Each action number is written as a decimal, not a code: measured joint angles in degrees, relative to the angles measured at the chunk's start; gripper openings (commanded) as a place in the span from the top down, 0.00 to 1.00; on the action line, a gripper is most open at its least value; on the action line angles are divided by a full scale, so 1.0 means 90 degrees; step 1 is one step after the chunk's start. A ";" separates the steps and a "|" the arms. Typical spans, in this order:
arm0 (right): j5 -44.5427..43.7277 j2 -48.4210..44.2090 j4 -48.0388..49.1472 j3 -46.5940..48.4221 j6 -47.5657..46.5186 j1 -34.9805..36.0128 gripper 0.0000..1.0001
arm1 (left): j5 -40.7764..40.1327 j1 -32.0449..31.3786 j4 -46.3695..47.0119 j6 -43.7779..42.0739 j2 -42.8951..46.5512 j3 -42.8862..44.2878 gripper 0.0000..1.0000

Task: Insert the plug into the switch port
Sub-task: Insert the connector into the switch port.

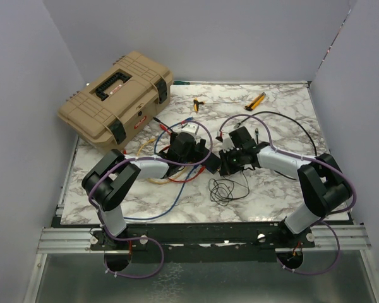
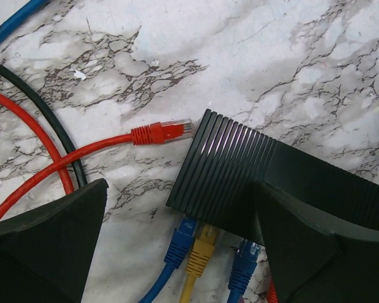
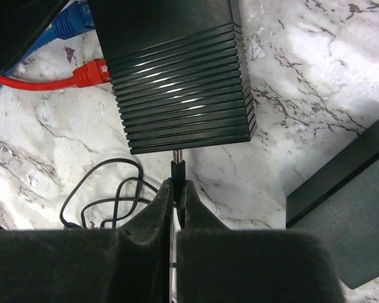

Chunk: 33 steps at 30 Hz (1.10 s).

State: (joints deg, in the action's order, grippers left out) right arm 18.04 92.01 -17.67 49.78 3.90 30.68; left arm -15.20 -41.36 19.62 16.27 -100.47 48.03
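The right gripper (image 3: pixel 177 189) has its fingers pressed together on the black collar of a barrel plug (image 3: pixel 177 166). The plug's metal tip points straight at the ribbed end face of the black network switch (image 3: pixel 177 82) and meets its lower edge. The port's opening is hidden behind that tip, so I cannot tell whether the plug has entered. This looks like the insertion step itself: aligned, not seated. The next move calls for a short, straight push along the plug's axis with no sideways drift, while the switch stays put.

The plug's thin black lead (image 3: pixel 107 196) lies coiled just left of the fingers.

The left gripper (image 2: pixel 180 189) stands wide apart, straddling a corner of the switch. One finger overlaps the casing and the other is clear of it, so it brackets the switch without clamping.

A loose red Ethernet plug (image 2: pixel 161 132) lies beside the switch.

From above, both forearms reach inward from their bases, wrists bent down, meeting at the table's (image 1: pixel 284 120) centre where the switch lies.
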 measured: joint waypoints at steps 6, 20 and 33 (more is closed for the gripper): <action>-0.0121 0.0017 -0.0002 0.0070 -0.0015 0.0002 1.00 | 0.0085 0.0000 0.0000 -0.0027 -0.0007 0.0007 0.02; -0.0221 0.0100 -0.0044 0.0151 -0.0199 0.0002 1.00 | 0.0347 0.0017 0.0002 -0.0080 -0.0032 0.0034 0.02; -0.0202 0.0209 -0.0053 0.0250 -0.0277 0.0002 0.99 | 0.0816 0.0155 0.0022 0.0049 -0.0058 0.0163 0.02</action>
State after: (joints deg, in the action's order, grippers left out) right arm 16.23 93.89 -18.15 52.03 1.41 30.70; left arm -7.86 -39.97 19.81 16.71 -100.99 49.50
